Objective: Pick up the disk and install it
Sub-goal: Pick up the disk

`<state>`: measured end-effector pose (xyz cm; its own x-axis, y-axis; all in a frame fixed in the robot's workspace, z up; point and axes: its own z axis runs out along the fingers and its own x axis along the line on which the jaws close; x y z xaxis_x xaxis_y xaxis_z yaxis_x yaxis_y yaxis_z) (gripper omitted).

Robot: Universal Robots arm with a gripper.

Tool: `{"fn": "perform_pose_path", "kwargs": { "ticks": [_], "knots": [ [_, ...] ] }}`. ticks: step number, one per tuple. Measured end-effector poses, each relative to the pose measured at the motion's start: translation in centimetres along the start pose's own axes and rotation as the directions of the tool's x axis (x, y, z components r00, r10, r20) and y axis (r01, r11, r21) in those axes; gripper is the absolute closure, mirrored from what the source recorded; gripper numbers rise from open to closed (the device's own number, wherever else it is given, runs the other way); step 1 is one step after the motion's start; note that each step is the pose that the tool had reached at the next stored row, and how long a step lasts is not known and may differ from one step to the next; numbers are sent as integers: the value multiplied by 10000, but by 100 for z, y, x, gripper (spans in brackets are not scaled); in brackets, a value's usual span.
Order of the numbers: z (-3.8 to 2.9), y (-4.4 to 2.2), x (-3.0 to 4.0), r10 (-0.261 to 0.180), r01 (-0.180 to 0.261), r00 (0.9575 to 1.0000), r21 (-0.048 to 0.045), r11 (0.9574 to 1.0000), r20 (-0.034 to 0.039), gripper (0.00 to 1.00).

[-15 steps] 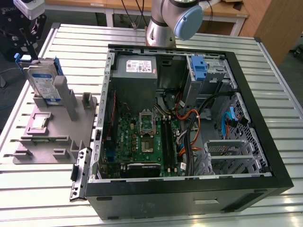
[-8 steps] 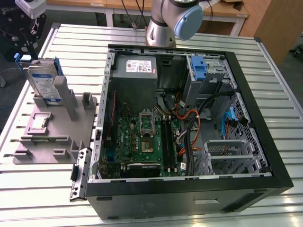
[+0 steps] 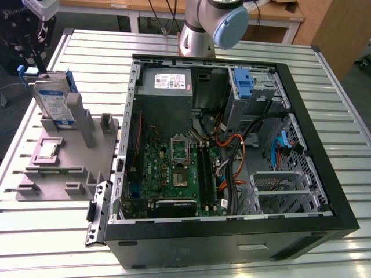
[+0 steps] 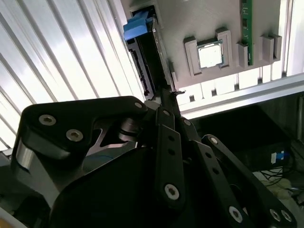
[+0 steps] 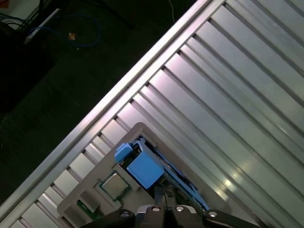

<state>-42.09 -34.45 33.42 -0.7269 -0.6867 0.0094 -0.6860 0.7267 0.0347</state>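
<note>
The disk [image 3: 52, 101] stands on edge in a slot of the grey fixture plate [image 3: 64, 168] at the exterior view's left, label facing out and blue side rails at its ends. My gripper [image 3: 35, 52] hangs just above its top edge. In both wrist views the fingertips meet with nothing between them, a little short of the disk. The second wrist view shows my gripper [image 4: 166, 92] close to the disk's dark edge [image 4: 142, 61]. My gripper [image 5: 159, 194] sits near the disk's blue rail tab [image 5: 145, 168] in the first wrist view.
An open computer case [image 3: 324, 191] lies on the slatted table, with a grey power-supply box [image 3: 167, 81] and a drive bay holding a blue bracket [image 3: 243, 84] at its far end. A processor chip [image 4: 209, 53] and a green memory stick [image 4: 245, 28] rest on the fixture plate.
</note>
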Motion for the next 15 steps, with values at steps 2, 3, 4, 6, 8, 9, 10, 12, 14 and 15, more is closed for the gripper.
{"fn": "perform_pose_path", "kwargs": {
  "ticks": [2,3,4,6,8,9,10,12,14,15],
  "knots": [
    [1,0,0,-238,238,9997,-2,9997,-4,89],
    [2,0,0,-352,352,9994,-5,9994,-5,89],
    [2,0,-1,-471,471,9989,-8,9989,-6,89],
    [4,0,-1,-685,685,9977,-18,9976,0,89],
    [5,-1,-1,-895,895,9960,-31,9960,9,89],
    [6,-1,-1,-992,992,9951,-39,9951,20,89],
    [7,-1,-2,-1087,1087,9941,-47,9941,30,89],
    [8,-1,-2,-1289,1289,9916,-59,9916,43,89],
    [9,-1,-1,-1513,1513,9885,-64,9885,48,89],
    [10,-1,-1,-1632,1633,9866,-67,9866,51,89]
  ]
}}
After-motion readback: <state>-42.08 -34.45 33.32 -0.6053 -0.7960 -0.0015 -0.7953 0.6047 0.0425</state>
